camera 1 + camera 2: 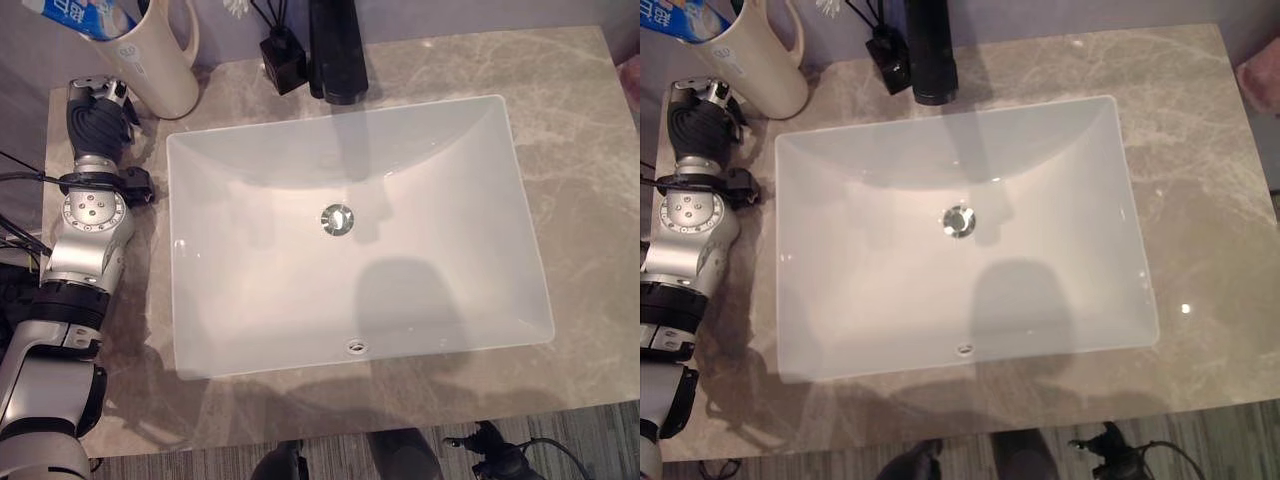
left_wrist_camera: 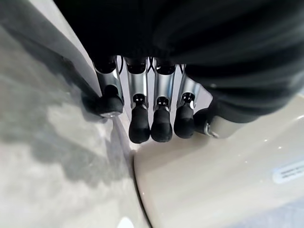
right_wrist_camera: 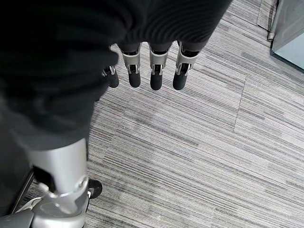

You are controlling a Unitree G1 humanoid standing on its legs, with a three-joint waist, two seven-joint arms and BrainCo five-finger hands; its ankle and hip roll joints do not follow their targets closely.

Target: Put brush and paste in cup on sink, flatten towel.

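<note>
The left hand (image 1: pixel 97 112), fingers relaxed and empty, rested beside the cup (image 1: pixel 160 55) already holding the paste (image 1: pixel 80 17); the towel step, apparently next, required locating the towel.

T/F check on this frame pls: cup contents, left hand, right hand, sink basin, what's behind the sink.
1. The cream handled cup stands on the marble counter at the sink's far left corner. True.
2. The blue-and-white toothpaste tube lies in the sink basin. False: it sticks out of the cup.
3. The left hand is beside the cup with relaxed fingers, holding nothing. True.
4. The right hand rests on the counter. False: it hangs over striped grey carpet, fingers straight.
5. The white rectangular sink holds a towel. False: only the metal drain shows in it.
6. A black faucet stands behind the sink. True.
</note>
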